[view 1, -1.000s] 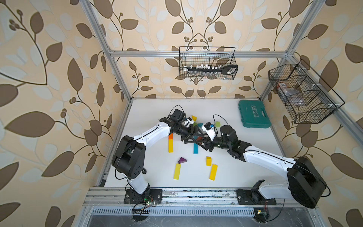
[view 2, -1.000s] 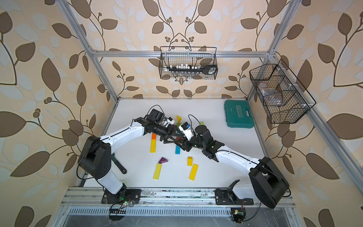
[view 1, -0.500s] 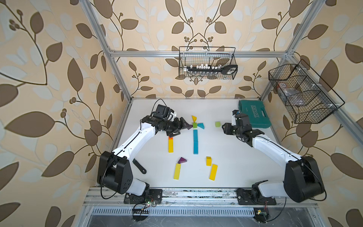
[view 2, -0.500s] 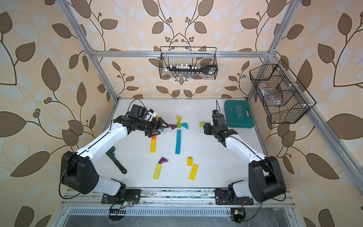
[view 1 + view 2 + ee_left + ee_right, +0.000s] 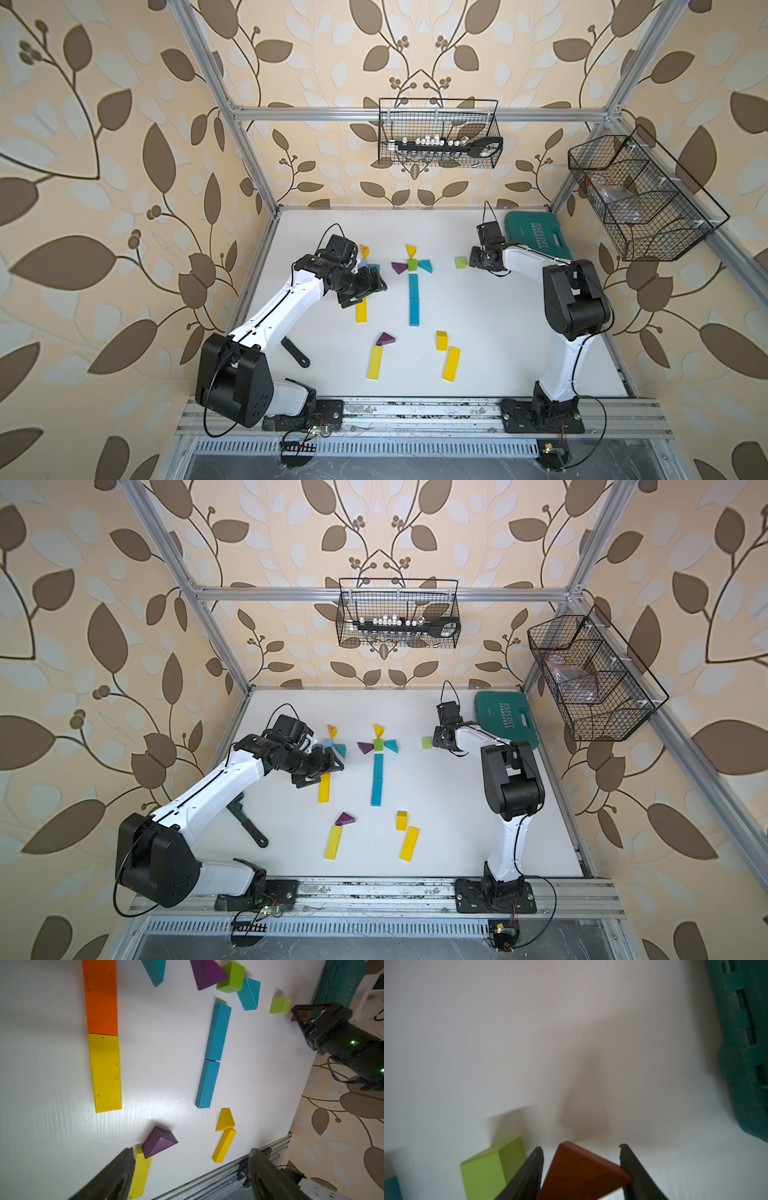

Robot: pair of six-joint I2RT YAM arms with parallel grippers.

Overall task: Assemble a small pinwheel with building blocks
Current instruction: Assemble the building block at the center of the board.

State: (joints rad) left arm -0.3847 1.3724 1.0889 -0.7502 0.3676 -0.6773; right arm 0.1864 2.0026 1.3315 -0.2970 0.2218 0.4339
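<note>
I'm gripping the brown wedge [image 5: 583, 1174] in the right pincer [image 5: 581, 1147], jaws half shut on it, with a green cube [image 5: 492, 1165] just beside them. The left pincer [image 5: 191, 1150] is hanging wide open and empty. Next, I judge, I'm setting the wedge down beside the lone green cube, apex inward.

- Our white left arm [image 5: 286, 307] stretches forward, and its black two-fingered left gripper [image 5: 191, 1150] is spread wide and empty.
- Our white right arm [image 5: 528, 266] stands bent, and its black right gripper [image 5: 581, 1147] pinches a brown triangular wedge [image 5: 583, 1174].
</note>
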